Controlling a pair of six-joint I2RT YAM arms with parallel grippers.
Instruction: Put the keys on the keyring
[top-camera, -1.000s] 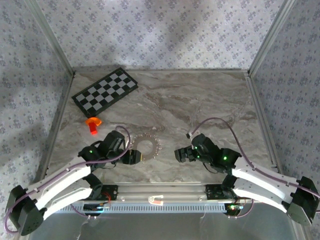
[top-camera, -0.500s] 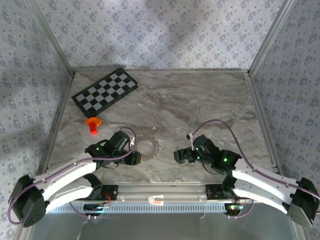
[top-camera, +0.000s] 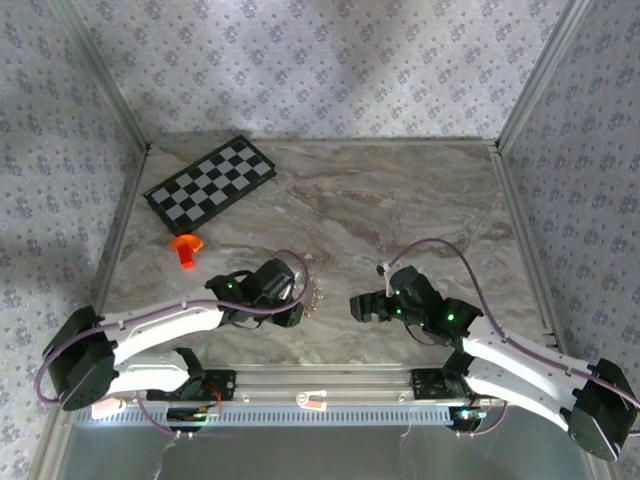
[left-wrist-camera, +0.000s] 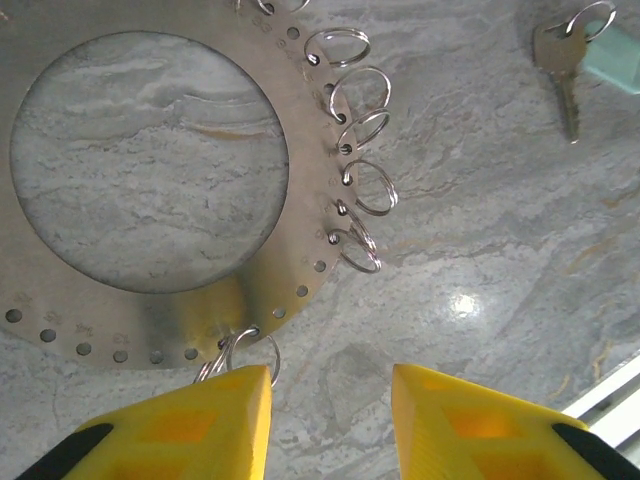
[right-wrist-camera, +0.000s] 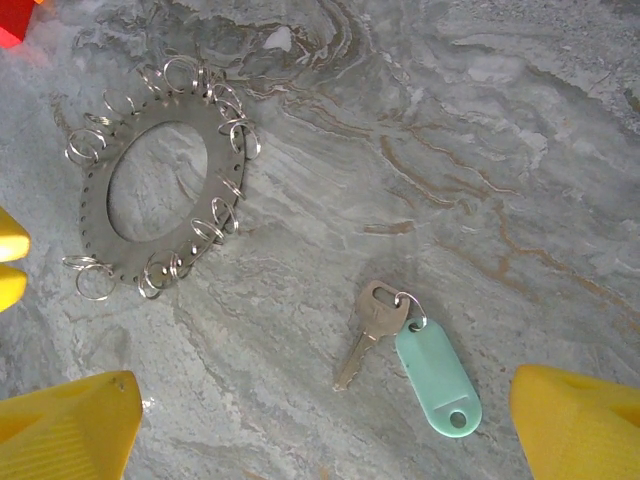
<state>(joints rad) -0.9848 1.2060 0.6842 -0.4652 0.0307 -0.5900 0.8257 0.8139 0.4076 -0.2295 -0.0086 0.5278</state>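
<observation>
Bench (top-camera: 400, 210): grey-beige marble veining. Keyring (left-wrist-camera: 310, 130): silvery, rim dotted with small holes. Key (right-wrist-camera: 437, 375): mint-green tag, dull metal blade. Checkerboard (top-camera: 210, 182): black and white squares. Small piece (top-camera: 185, 247): orange. Left pincer (left-wrist-camera: 330, 400), right pincer (right-wrist-camera: 325, 420): yellow fingertips. Walls (top-camera: 320, 70): pale grey floral print.

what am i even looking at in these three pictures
Two robot arms sit at the near edge of a marble-patterned table. One picture looks down on both; the other two come from wrist cameras, so the yellow blocks are gripper fingers. On the table lie a checkerboard, an orange piece, the keyring (a holed metal ring fringed with wire loops) and a key with a mint tag. The left gripper hovers at the ring's edge, the right gripper over the key; the left is closing, the right is open, both holding nothing.
</observation>
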